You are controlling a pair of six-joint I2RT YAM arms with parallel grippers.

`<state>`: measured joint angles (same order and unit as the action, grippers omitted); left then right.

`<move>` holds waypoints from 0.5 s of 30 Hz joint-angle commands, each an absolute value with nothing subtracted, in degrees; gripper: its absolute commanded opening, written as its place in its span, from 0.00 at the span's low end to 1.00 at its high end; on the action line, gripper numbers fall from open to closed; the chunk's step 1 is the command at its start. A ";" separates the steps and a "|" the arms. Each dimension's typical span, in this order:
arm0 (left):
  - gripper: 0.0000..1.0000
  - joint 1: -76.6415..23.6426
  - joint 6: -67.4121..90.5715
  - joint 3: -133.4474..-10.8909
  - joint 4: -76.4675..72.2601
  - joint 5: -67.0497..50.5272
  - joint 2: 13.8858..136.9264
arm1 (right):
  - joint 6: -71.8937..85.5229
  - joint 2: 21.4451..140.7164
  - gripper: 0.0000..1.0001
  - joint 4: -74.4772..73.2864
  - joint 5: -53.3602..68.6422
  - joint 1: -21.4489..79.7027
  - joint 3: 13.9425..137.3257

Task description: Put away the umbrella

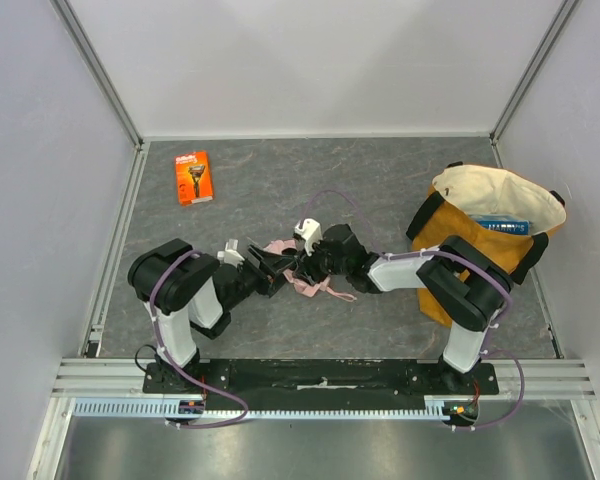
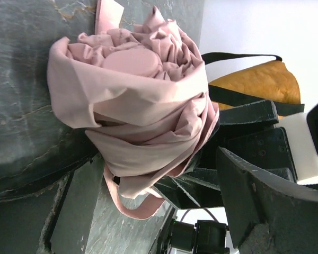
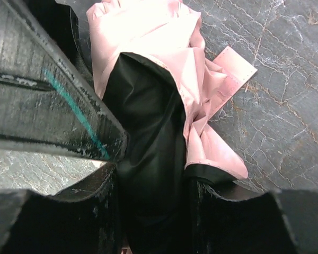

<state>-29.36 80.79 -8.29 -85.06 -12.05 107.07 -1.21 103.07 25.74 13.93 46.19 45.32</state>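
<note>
Closest to the arm bases, at the middle of the tabletop (image 1: 400, 180), the two arms are meeting, and the umbrella (image 2: 132, 106) is lying there between them, collapsed into a loose pink bundle. The left end effector (image 1: 265, 272) is standing wide. Its fingers are on either side of the bundle's end but are not pressing it, so it is gripping nothing. The right end effector (image 1: 315, 262) is clenching on the umbrella's body, where the black lining is showing between its fingers. I judge that the step in hand is the handing of the umbrella from the right arm to the left.

Farther to the right, the mustard tote bag (image 1: 435, 240) is standing with its mouth open. The next move is probably asking for the left fingers to close on the bundle and the right ones to let it go. At the far left an orange razor pack (image 1: 193, 177) is lying — it is not concerned.
</note>
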 commanded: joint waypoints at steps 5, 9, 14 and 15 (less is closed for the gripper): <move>0.92 -33.83 67.78 -6.41 -88.79 3.16 106.88 | 8.25 107.22 0.00 20.39 31.19 41.58 46.05; 0.92 -33.92 66.54 -8.08 -86.04 4.74 108.27 | 9.23 107.93 0.00 17.58 36.81 40.78 48.69; 0.93 -34.01 68.02 -4.93 -92.54 10.01 112.67 | 12.47 107.75 0.00 20.03 41.73 39.29 49.31; 0.93 -34.01 68.20 -4.49 -92.46 10.72 112.68 | 13.35 107.84 0.00 20.91 42.97 39.11 49.39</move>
